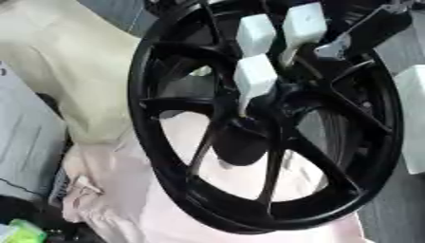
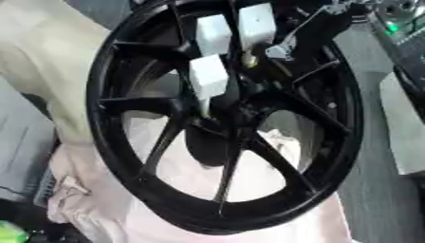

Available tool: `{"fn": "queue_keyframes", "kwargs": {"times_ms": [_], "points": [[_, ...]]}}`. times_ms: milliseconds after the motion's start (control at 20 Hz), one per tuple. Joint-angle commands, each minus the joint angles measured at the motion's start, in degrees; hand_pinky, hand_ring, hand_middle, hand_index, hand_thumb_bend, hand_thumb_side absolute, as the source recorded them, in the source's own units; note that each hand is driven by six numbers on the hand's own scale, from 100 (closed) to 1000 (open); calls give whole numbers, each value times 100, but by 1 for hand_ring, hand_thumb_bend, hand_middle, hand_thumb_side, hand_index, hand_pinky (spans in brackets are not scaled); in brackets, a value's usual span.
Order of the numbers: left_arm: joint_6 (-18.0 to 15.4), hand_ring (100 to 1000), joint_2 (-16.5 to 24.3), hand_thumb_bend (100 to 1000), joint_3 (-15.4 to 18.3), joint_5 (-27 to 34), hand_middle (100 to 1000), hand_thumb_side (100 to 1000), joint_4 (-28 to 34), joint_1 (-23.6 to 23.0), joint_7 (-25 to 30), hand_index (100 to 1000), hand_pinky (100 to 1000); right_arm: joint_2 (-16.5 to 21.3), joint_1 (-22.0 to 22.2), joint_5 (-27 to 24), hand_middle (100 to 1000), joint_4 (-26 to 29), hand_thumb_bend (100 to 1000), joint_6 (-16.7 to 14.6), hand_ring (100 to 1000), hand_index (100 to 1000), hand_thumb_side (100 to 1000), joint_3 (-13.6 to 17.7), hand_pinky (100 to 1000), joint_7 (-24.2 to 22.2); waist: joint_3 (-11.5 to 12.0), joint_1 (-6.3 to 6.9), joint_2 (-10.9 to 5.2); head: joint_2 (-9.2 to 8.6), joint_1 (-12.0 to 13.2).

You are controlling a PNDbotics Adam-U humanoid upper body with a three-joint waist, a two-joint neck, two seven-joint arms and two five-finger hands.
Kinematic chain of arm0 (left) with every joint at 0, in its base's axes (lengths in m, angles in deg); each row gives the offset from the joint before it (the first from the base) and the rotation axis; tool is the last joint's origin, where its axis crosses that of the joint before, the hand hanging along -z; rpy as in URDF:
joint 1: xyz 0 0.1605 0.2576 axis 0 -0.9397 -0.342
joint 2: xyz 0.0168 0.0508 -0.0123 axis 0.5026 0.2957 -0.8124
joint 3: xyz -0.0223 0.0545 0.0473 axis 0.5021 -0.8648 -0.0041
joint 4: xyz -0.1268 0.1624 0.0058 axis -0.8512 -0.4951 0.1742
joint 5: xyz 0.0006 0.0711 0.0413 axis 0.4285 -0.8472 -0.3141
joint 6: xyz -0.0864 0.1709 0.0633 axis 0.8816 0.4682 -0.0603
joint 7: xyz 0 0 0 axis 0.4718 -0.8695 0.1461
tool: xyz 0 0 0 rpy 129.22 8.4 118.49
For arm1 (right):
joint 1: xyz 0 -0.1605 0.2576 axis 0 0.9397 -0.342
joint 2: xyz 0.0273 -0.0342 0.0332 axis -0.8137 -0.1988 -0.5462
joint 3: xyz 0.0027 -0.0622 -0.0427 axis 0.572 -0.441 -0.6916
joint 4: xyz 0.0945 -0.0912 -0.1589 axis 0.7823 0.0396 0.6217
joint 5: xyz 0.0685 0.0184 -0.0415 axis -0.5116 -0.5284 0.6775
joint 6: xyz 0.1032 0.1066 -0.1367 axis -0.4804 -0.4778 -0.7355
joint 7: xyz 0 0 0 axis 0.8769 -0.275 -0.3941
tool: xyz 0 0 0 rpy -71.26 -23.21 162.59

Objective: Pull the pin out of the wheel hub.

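Note:
A black spoked wheel hub stands tilted and fills most of both views. My right hand reaches in from the upper right, its black arm crossing the rim. Its dark gripper is at the right-most of three white-headed pins in front of the hub's centre. A small brass-coloured piece of that pin shows below its white head. How deep the pin sits in the hub is hidden. My left hand is out of sight.
The wheel rests on pale pink cloth, with beige cloth behind it on the left. A white block stands past the rim on the right. Something green lies at the lower left corner.

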Motion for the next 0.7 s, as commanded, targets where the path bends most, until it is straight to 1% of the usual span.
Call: {"fn": "queue_keyframes", "kwargs": {"times_ms": [50, 400, 450, 500, 600, 700], "points": [[-3, 658, 92, 453, 25, 19, 580, 698, 106, 10, 24, 735, 636, 187, -117, -54, 211, 166, 292, 24, 578, 442, 155, 124, 716, 45, -7, 43, -185, 32, 9], [-4, 659, 89, 452, 27, 23, 580, 699, 109, 8, 30, 735, 636, 197, -113, -92, 210, 196, 287, 50, 578, 442, 154, 126, 716, 37, -7, 42, -191, 32, 8], [-3, 660, 88, 452, 26, 23, 580, 699, 109, 8, 31, 735, 636, 199, -100, -114, 209, 195, 250, 60, 578, 442, 162, 137, 717, 32, -7, 42, -191, 32, 7], [-3, 660, 86, 452, 26, 24, 580, 699, 109, 8, 31, 735, 636, 204, -84, -151, 207, 198, 271, 79, 577, 442, 148, 158, 717, 31, -8, 42, -190, 32, 7], [-1, 660, 82, 452, 25, 24, 581, 699, 106, 6, 34, 735, 636, 221, -44, -270, 205, 217, 261, 138, 577, 441, 149, 244, 719, 47, -9, 46, -191, 32, 10], [-2, 661, 76, 451, 26, 26, 581, 699, 107, 8, 35, 735, 637, 255, 1, -392, 197, 271, 233, 223, 576, 439, 142, 404, 724, 124, -11, 52, -198, 32, 9]]}}
